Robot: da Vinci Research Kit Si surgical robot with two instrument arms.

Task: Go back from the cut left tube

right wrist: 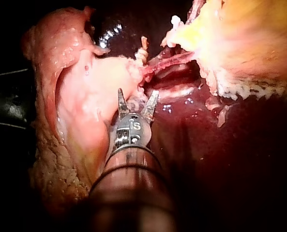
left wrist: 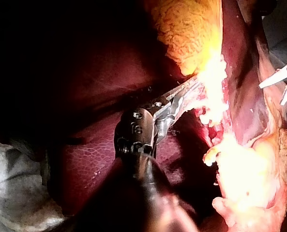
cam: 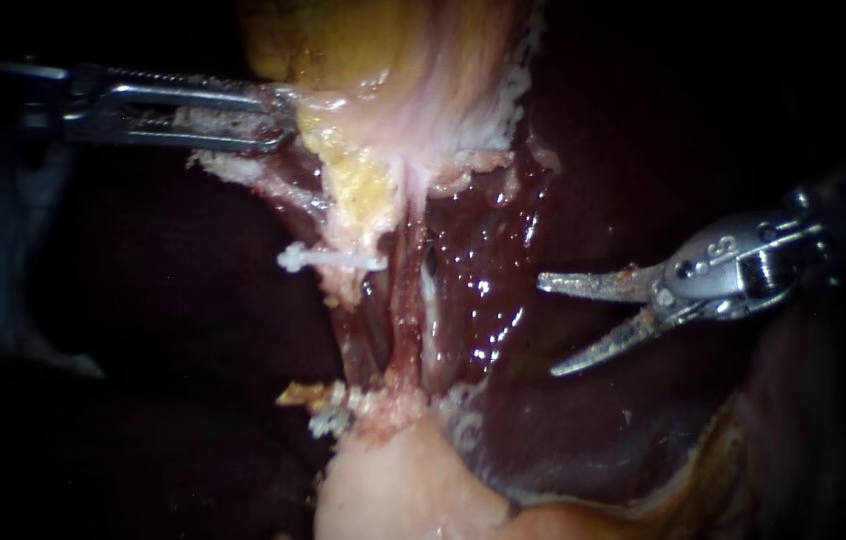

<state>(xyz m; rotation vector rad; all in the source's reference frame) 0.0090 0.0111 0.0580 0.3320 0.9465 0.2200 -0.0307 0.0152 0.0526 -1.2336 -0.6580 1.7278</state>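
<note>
Upper left of the endoscope view: the left instrument [cam: 268, 120] comes in level from the left edge. Its hand, two long slotted jaws, is clenched on the pale edge of the tissue [cam: 393, 100], a yellow and pink mass at the top centre.

Below it, left of centre, the left tube [cam: 346, 287] hangs down from that mass with a white clip [cam: 331, 260] across it. Lower down, two more clips [cam: 325, 408] sit side by side where the strands meet a pale lump at the bottom centre. Between the upper and lower clips the strands are red and dim, and I cannot make out the cut ends. Just to the right, a thin reddish strand [cam: 405, 320] runs unbroken from top to bottom.

The dark, wet liver [cam: 593, 430] fills the background on the right.

At the right of centre, the right instrument [cam: 549, 328] comes in from the right edge. Its hand is released: two pointed blades stand spread with nothing between them, over the liver and apart from the tubes.

In the left wrist view, the left instrument [left wrist: 194, 84] grips bright tissue ahead of it, with the right instrument [left wrist: 270, 95] spread beyond. In the right wrist view, the right instrument [right wrist: 138, 92] is spread short of the strands.
</note>
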